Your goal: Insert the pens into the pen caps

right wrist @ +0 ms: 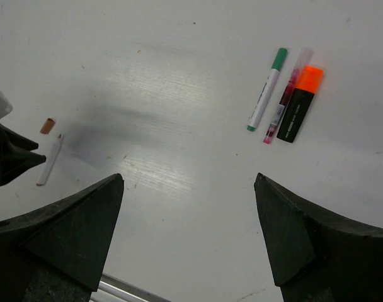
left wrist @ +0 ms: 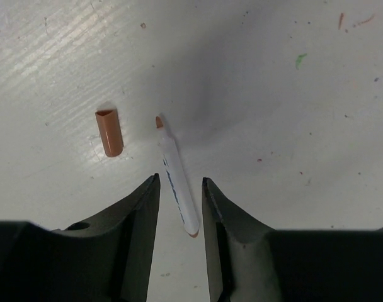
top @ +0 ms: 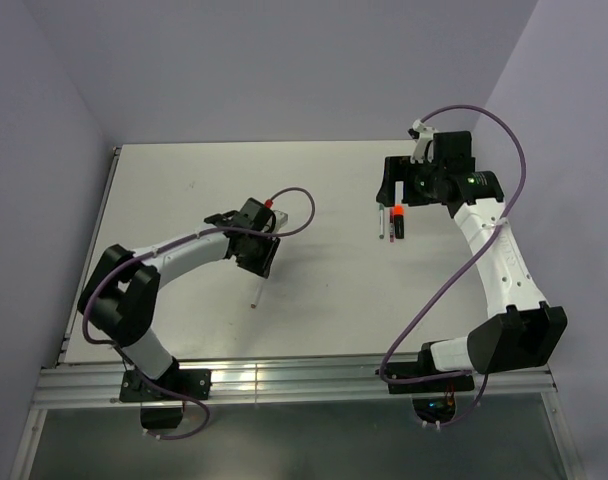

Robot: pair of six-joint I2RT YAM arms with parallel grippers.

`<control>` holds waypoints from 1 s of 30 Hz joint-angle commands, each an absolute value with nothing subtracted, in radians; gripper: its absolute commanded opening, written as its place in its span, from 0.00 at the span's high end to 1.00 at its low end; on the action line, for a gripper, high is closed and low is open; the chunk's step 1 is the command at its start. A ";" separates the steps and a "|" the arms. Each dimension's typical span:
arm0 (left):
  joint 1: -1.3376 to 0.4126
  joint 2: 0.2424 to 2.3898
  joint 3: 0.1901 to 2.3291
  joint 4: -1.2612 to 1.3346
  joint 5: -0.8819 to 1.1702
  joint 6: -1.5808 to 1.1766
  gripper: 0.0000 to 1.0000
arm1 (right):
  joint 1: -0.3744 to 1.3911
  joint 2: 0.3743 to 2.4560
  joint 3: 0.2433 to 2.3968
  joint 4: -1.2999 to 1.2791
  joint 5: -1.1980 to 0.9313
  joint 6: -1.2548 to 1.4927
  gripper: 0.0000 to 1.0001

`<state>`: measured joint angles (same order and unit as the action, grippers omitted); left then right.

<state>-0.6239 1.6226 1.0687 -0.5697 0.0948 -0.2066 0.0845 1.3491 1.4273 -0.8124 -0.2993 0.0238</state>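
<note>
One pen — likely light, stiff, slick — is straddled at lower centre by the unclenched left gripper; mid-barrel is judged best. Right gripper: released.

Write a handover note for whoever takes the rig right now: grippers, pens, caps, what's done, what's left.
Left gripper: open, jaws straddling one end of the uncapped white pen, no firm grip visible.
Right gripper: open, empty, above the table.
The brown cap lies beside that pen, apart from it.
Done: the green-capped pen, red pen and black marker lie side by side near the right arm and look capped.
Left: lift the white pen and push it into the brown cap.
</note>
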 commanded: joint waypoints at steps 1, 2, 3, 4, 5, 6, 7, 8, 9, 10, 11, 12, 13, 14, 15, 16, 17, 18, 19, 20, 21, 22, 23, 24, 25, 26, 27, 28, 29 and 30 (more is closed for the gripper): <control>-0.635 1.670 1.140 -0.601 0.005 -0.225 0.62 | 0.078 1.316 1.413 -0.770 -0.302 0.011 0.08; -0.635 1.693 1.144 -0.600 0.005 -0.224 0.62 | 0.078 1.313 1.411 -0.770 -0.310 0.012 0.08; -0.637 1.710 1.152 -0.607 0.006 -0.222 0.62 | 0.078 1.313 1.410 -0.769 -0.317 0.014 0.07; -0.641 1.736 1.164 -0.620 0.008 -0.224 0.62 | 0.080 1.313 1.410 -0.767 -0.328 0.014 0.07; -0.653 1.747 1.164 -0.620 0.005 -0.221 0.61 | 0.078 1.316 1.410 -0.767 -0.330 0.012 0.07; -0.661 1.755 1.161 -0.620 0.005 -0.219 0.61 | 0.078 1.321 1.411 -0.769 -0.330 0.011 0.07; -0.669 1.764 1.158 -0.617 0.005 -0.218 0.61 | 0.078 1.322 1.411 -0.767 -0.328 0.011 0.07; -0.676 1.778 1.155 -0.615 0.005 -0.219 0.62 | 0.078 1.322 1.410 -0.769 -0.327 0.011 0.07; -0.678 1.782 1.144 -0.614 0.005 -0.222 0.62 | 0.078 1.322 1.407 -0.767 -0.328 0.011 0.07; -0.680 1.790 1.138 -0.608 0.006 -0.229 0.62 | 0.078 1.322 1.404 -0.767 -0.330 0.011 0.07; -0.684 1.793 1.132 -0.603 0.005 -0.229 0.64 | 0.077 1.322 1.402 -0.767 -0.330 0.011 0.07; -0.686 1.795 1.120 -0.600 0.005 -0.233 0.64 | 0.077 1.322 1.401 -0.769 -0.328 0.011 0.06; -0.689 1.799 1.115 -0.594 0.005 -0.235 0.66 | 0.078 1.319 1.399 -0.765 -0.330 0.011 0.06; -0.690 1.801 1.111 -0.591 0.005 -0.238 0.70 | 0.078 1.321 1.399 -0.765 -0.331 0.011 0.06; -0.692 1.801 1.108 -0.589 0.024 -0.244 0.73 | 0.078 1.319 1.397 -0.767 -0.334 0.011 0.06; -0.693 1.796 1.109 -0.586 0.038 -0.245 0.78 | 0.077 1.319 1.397 -0.764 -0.342 0.011 0.06; -0.693 1.792 1.114 -0.577 0.054 -0.248 0.88 | 0.078 1.319 1.397 -0.765 -0.350 0.011 0.06; -0.695 1.787 1.130 -0.577 0.089 -0.252 0.93 | 0.077 1.316 1.399 -0.764 -0.379 -0.021 0.06; -0.696 1.781 1.144 -0.580 0.109 -0.253 0.99 | 0.077 1.313 1.401 -0.764 -0.397 -0.029 0.06; -0.699 1.781 1.164 -0.584 0.126 -0.255 1.00 | 0.077 1.312 1.404 -0.764 -0.417 -0.040 0.06; -0.698 1.778 1.213 -0.592 0.146 -0.253 1.00 | 0.078 1.305 1.416 -0.764 -0.440 -0.055 0.02; -0.699 1.767 1.241 -0.588 0.187 -0.253 1.00 | 0.077 1.301 1.425 -0.764 -0.455 -0.064 0.00; -0.693 1.753 1.265 -0.578 0.207 -0.255 1.00 | 0.077 1.298 1.436 -0.764 -0.472 -0.074 0.00; -0.690 1.732 1.302 -0.534 0.228 -0.258 1.00 | 0.078 1.289 1.457 -0.764 -0.492 -0.093 0.00; -0.686 1.679 1.314 -0.505 0.244 -0.262 1.00 | 0.078 1.284 1.468 -0.759 -0.535 -0.101 0.00; -0.680 1.645 1.321 -0.467 0.250 -0.265 1.00 | 0.078 1.276 1.474 -0.753 -0.560 -0.106 0.00; -0.680 1.613 1.331 -0.433 0.245 -0.271 1.00 | 0.078 1.263 1.482 -0.746 -0.595 -0.126 0.00; -0.680 1.548 1.335 -0.370 0.239 -0.275 1.00 | 0.077 1.253 1.485 -0.736 -0.657 -0.138 0.00; -0.677 1.519 1.336 -0.342 0.241 -0.278 1.00 | 0.077 1.243 1.485 -0.729 -0.688 -0.149 0.00; -0.672 1.491 1.332 -0.313 0.251 -0.273 1.00 | 0.077 1.226 1.479 -0.704 -0.712 -0.166 0.00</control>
<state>-0.6815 1.6474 1.2739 -0.4793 0.1925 -0.2573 0.0841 1.3094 1.4235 -0.7902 -0.5602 -0.0959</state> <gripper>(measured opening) 0.043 0.997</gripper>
